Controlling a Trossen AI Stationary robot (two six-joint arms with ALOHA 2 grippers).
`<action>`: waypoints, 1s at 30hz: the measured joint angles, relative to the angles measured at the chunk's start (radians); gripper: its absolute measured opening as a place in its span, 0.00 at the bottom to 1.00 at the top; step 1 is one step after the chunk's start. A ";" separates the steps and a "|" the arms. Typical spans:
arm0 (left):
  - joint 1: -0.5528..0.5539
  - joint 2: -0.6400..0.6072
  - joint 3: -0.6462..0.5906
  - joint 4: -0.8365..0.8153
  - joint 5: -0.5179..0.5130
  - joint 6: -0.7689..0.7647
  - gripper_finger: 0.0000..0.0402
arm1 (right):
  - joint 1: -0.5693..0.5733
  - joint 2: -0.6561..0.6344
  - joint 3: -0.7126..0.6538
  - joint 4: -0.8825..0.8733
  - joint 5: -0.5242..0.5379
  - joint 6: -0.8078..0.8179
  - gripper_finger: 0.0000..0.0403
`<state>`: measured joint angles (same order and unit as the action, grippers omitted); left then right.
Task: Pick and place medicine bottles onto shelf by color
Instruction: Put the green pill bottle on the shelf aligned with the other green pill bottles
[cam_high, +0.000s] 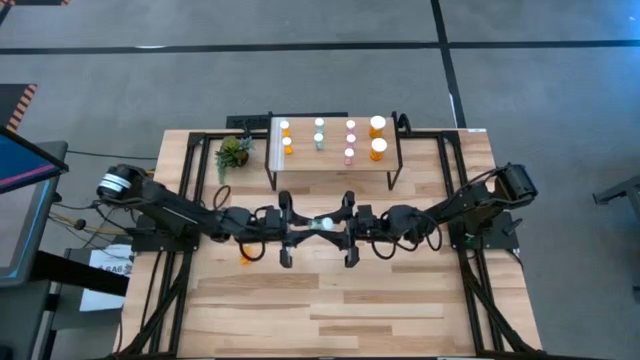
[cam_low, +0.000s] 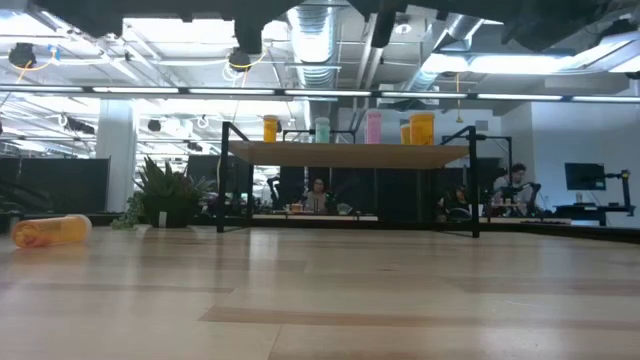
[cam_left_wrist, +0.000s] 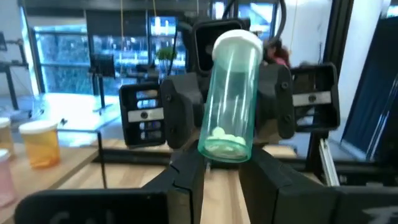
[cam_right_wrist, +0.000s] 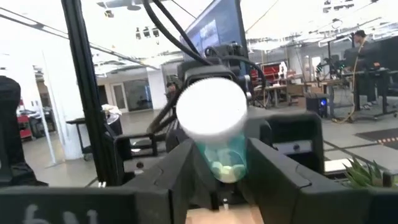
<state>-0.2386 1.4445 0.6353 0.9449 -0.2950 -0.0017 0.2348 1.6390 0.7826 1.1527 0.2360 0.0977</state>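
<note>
Meeting above mid-table, both arms flank one teal plastic vial with a white cap (cam_left_wrist: 229, 99): the left gripper (cam_left_wrist: 225, 169) is closing at its base, while the right gripper (cam_right_wrist: 217, 163) holds the capped end, probably a handover toward the raised light-wood shelf (cam_high: 335, 172).

**Teal bottle held mid-air by the right hand; shelf holds sorted rows**

A teal medicine bottle (cam_left_wrist: 230, 102) with a white cap and pale pills at its bottom is held at its cap end by the right hand, the left hand closing at its base, above the counter's middle.

The light-wood shelf (cam_high: 335, 172) on black legs carries capped bottles in columns: two small orange bottles (cam_high: 286, 137), two teal (cam_high: 319, 133), three pink (cam_high: 350, 140), two larger orange (cam_high: 378, 138).

One orange bottle (cam_low: 50, 231) lies on its side on the counter, under the left arm.
</note>
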 joint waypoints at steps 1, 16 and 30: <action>0.000 0.024 0.000 0.047 0.002 -0.001 0.17 | 0.000 0.000 0.000 0.004 -0.002 0.000 0.44; 0.000 0.190 0.000 0.326 0.015 -0.046 0.08 | 0.001 -0.001 0.002 -0.040 -0.005 0.008 0.48; 0.001 0.092 -0.001 -0.086 0.095 -0.098 0.10 | 0.056 -0.271 0.002 -0.687 0.081 0.077 0.44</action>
<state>-0.2372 1.5367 0.6346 0.8588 -0.1999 -0.1002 0.2907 1.3681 0.7841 0.4655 0.3171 0.1742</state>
